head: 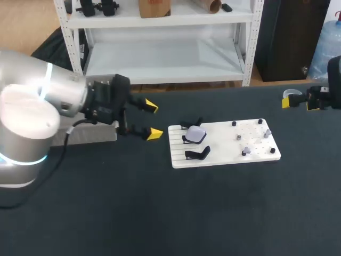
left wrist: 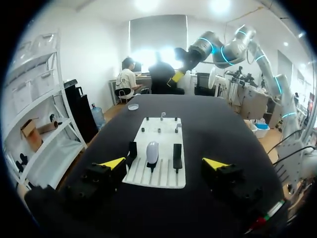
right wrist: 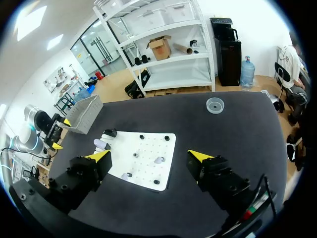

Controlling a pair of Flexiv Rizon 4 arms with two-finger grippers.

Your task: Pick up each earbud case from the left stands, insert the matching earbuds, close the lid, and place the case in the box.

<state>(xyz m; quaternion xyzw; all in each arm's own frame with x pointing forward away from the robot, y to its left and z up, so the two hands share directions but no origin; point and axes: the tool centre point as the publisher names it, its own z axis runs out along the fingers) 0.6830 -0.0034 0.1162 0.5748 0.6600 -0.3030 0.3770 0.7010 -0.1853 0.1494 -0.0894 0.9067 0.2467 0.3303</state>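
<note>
1. the left jaws are spread wide and hold nothing. they hover over the bench (head: 160,213) just short of the white board (head: 224,157).
2. the earbud case (left wrist: 152,151) rests on the middle one of three black stands (head: 196,154) at the board's left end, straight ahead of the left jaws. the case looks smooth and rounded on a thin perch, so a grip that lands off-centre or too high could squirt it out or tip it onto the board.
3. the two empty stands sit just beside the case. fingers coming in this wide could catch one and drag the board, which seems to lie loose on the bench.
4. the right jaws are also wide open and empty. they hang well apart at the bench's far right, near a small clear dish (right wrist: 214,104). the earbuds (head: 244,152) on pegs at the board's right end are tiny, and a slightly misplaced pinch may flick one off its peg.
5. whether the case lid is open cannot be told. a bud seated crooked would likely stop the lid from closing.
6. the grey box (right wrist: 81,115) sits close beside the left arm, which could bump it on the way to placing the case.
</note>
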